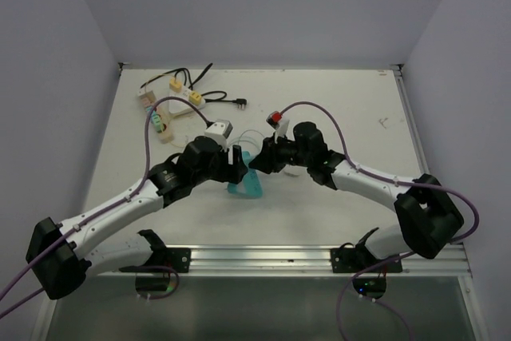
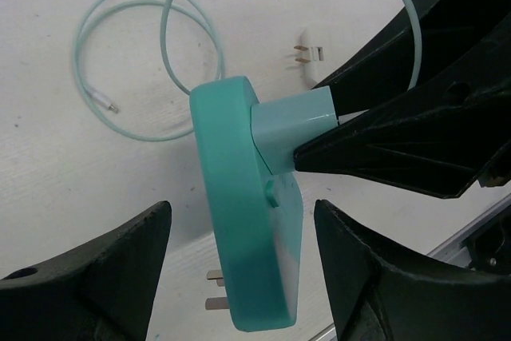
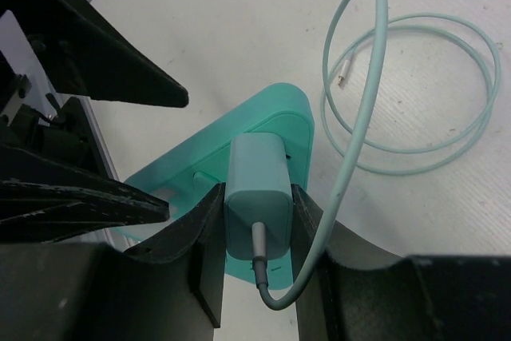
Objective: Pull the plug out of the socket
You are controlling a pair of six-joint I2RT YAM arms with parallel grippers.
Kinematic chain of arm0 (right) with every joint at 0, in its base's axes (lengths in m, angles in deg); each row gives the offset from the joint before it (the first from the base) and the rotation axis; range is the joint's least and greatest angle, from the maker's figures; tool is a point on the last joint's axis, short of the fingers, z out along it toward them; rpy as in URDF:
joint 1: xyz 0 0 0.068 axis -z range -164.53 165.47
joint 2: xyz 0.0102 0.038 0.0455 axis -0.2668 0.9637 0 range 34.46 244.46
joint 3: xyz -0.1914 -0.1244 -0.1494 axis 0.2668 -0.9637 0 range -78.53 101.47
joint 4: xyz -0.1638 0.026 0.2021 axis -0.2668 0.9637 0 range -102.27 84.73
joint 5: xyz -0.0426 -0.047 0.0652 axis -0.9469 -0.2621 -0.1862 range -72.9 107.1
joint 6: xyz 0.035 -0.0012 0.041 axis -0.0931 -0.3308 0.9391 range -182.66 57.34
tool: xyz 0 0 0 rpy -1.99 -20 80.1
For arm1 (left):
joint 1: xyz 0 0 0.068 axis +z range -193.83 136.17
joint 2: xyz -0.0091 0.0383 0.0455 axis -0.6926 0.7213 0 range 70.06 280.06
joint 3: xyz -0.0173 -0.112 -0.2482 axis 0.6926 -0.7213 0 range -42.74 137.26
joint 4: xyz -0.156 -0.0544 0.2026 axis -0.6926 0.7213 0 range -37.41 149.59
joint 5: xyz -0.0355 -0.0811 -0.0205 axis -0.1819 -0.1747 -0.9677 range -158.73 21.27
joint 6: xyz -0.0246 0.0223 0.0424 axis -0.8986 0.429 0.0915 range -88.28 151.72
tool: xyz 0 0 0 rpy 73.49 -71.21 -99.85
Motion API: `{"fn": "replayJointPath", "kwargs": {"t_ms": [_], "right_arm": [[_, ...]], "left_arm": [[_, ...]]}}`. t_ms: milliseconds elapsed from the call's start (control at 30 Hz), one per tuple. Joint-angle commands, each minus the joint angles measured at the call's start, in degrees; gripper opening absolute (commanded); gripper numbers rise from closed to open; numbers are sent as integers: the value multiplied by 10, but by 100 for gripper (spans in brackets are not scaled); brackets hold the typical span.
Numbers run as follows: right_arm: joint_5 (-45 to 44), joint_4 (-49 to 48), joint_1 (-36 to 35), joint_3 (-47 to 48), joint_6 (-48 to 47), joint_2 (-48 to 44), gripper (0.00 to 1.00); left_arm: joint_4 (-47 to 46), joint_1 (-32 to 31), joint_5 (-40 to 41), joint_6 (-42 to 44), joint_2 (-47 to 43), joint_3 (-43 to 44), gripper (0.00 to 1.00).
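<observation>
Centrally, just ahead of the two arms, the pale teal plug (image 3: 257, 177) sat pushed into the darker teal socket (image 3: 275, 109), low over the white table (image 1: 335, 101); whether the block rested on the surface could not be told. Two metal prongs (image 2: 215, 289) stuck out of the socket's far face. The right gripper (image 3: 255, 225) was clamped on the plug, one black finger pressed against each side of its body. A matching cable (image 3: 363, 121) left the plug's back end between those fingers and curled away into loose loops on the table. The left gripper (image 2: 241, 221) straddled the socket from the opposite side, its jaws parted fairly wide with a gap beside the block, gripping nothing. A small white adapter (image 2: 307, 55) lay near the cable loops. Well apart, at the table's far left, lay a tangle of power strips (image 1: 184, 95) with yellow plugs
</observation>
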Motion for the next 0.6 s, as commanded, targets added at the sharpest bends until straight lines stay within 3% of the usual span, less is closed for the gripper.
{"fn": "replayJointPath", "kwargs": {"t_ms": [0, 233, 567], "right_arm": [[23, -57, -2, -8, -30, -34, 0], [23, -65, -3, -18, -34, -43, 0], [22, -68, -3, -19, -28, -47, 0]], "left_arm": [[-22, 1, -49, -28, 25, 1, 75], [-38, 3, -64, -50, 63, 1, 66], [-50, 3, -66, -52, 86, -8, 44]]}}
